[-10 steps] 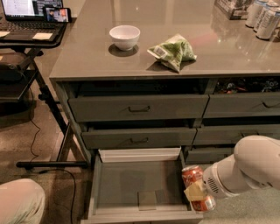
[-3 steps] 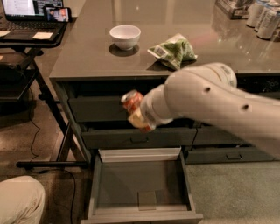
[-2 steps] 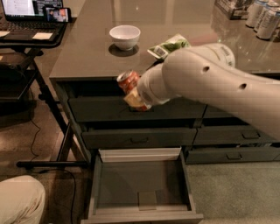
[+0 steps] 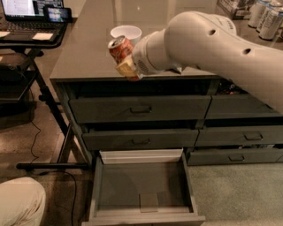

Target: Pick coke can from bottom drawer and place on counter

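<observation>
gripper: the gripper is up at counter height over the front-left part of the counter, on the end of the big white arm that reaches in from the right. It's clamped tight around the coke can, so yeah, it's got it.
coke can: the coke can sits in that grip, tilted, with its silver top pointing up and to the left. The bottom isn't touching the slab.
counter: the counter is glossy grey-brown, with the drawer cabinet under it.
bottom drawer: the bottom drawer is pulled way out, grey floor and pale back panel showing.
handled drawers: 2 handled drawers are stacked right above it.
white bowl: the white bowl is on the counter just behind the can.
silver cans: the silver cans stand at the far right back corner.
laptop: the laptop is on the black desk off to the left, screen lit.
</observation>
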`<act>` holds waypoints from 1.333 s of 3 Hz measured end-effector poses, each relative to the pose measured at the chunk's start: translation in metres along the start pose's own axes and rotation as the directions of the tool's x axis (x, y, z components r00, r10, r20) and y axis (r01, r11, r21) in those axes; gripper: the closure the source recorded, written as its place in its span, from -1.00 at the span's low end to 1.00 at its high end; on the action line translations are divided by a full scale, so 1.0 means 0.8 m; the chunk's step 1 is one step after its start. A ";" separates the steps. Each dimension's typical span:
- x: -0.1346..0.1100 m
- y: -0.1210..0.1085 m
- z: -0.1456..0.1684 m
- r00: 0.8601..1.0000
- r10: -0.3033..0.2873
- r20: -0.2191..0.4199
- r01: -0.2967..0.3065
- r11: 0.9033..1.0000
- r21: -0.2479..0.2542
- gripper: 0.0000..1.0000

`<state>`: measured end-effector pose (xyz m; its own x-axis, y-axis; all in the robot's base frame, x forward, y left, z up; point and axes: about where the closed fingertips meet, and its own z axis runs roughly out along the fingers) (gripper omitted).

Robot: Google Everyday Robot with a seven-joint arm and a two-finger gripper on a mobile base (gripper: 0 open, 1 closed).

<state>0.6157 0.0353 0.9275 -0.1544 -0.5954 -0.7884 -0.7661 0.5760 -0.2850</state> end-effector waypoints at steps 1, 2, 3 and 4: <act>-0.026 -0.027 0.019 0.989 0.062 0.132 -0.059 0.998 -0.027 1.00; -0.043 -0.047 0.040 0.956 0.145 0.256 -0.138 0.989 -0.043 1.00; -0.060 -0.057 0.062 0.927 0.185 0.327 -0.180 0.983 -0.044 1.00; -0.073 -0.058 0.085 0.921 0.187 0.341 -0.191 0.981 -0.024 1.00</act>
<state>0.7025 0.0817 0.9500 -0.0732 -0.2496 -0.9656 -0.7373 0.6655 -0.1161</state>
